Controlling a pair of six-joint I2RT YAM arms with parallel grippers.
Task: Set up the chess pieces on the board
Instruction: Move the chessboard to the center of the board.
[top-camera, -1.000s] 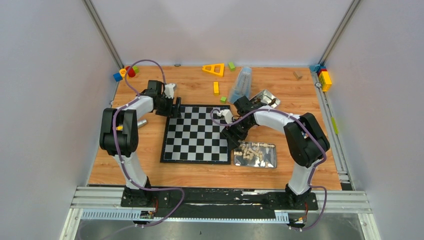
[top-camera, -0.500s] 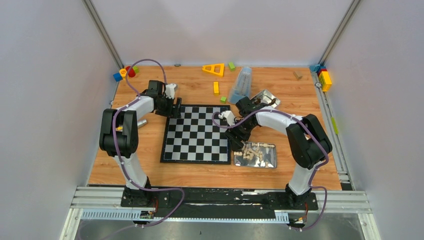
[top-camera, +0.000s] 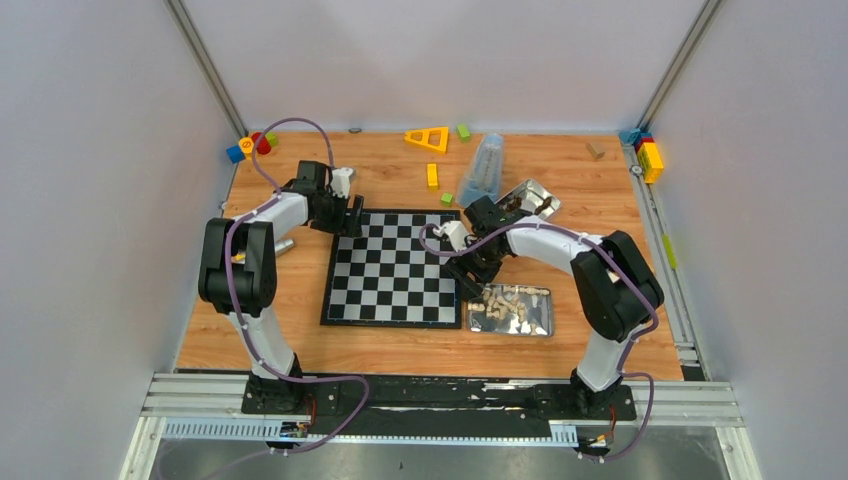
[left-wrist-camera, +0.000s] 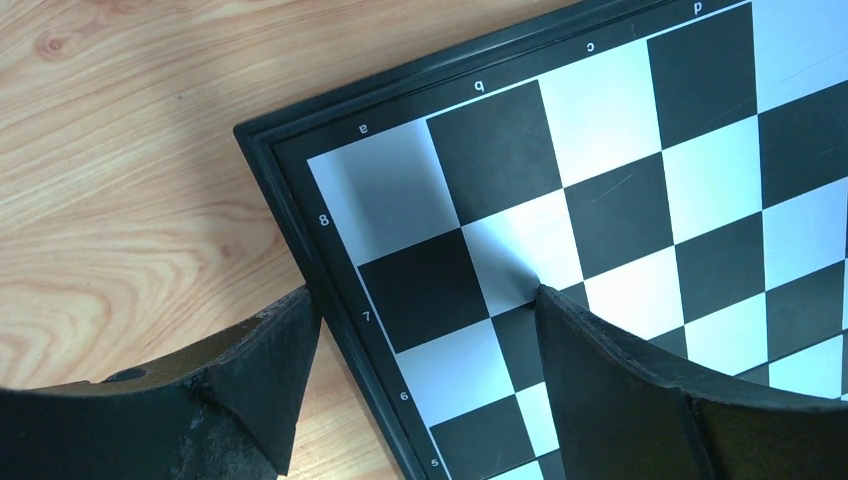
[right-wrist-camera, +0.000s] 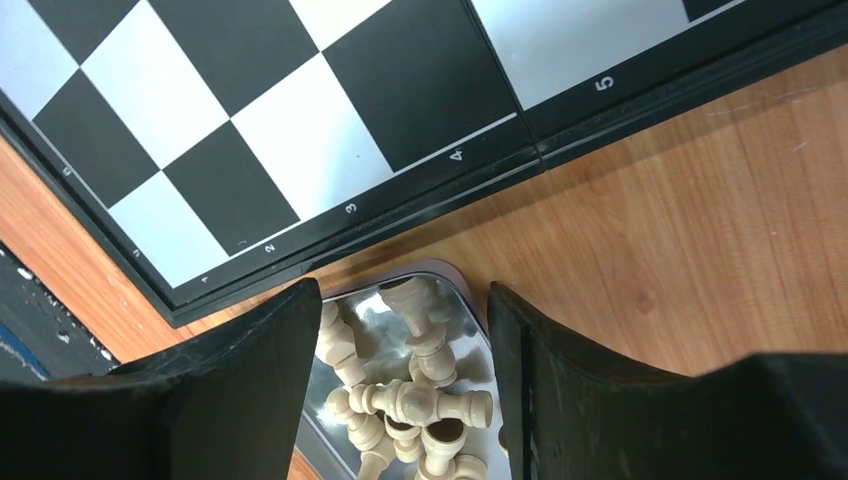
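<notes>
The black-and-white checkered board (top-camera: 392, 268) lies flat mid-table with no pieces on it. The cream chess pieces (top-camera: 508, 305) lie heaped in a metal tin (top-camera: 541, 326) by the board's near right side. My right gripper (top-camera: 471, 281) hovers open over the tin's far left corner. In the right wrist view, the right gripper (right-wrist-camera: 402, 288) frames the chess pieces (right-wrist-camera: 430, 400) below it, beside the board's edge (right-wrist-camera: 300, 110). My left gripper (top-camera: 348, 218) is open at the board's far left corner. In the left wrist view, the left gripper (left-wrist-camera: 428, 292) straddles the board's rim (left-wrist-camera: 300, 220).
A second tin (top-camera: 532, 196) lies tilted behind the right arm, next to a pale blue transparent container (top-camera: 483, 167). Coloured blocks sit at the back left (top-camera: 252, 145) and back right (top-camera: 648, 155). A yellow triangle (top-camera: 428, 138) lies at the back. A small metal cylinder (top-camera: 284, 244) lies left of the board.
The right arm has shifted slightly, bringing its gripper a little farther over the tin's corner, with its fingers a touch narrower. The left arm has not moved.
</notes>
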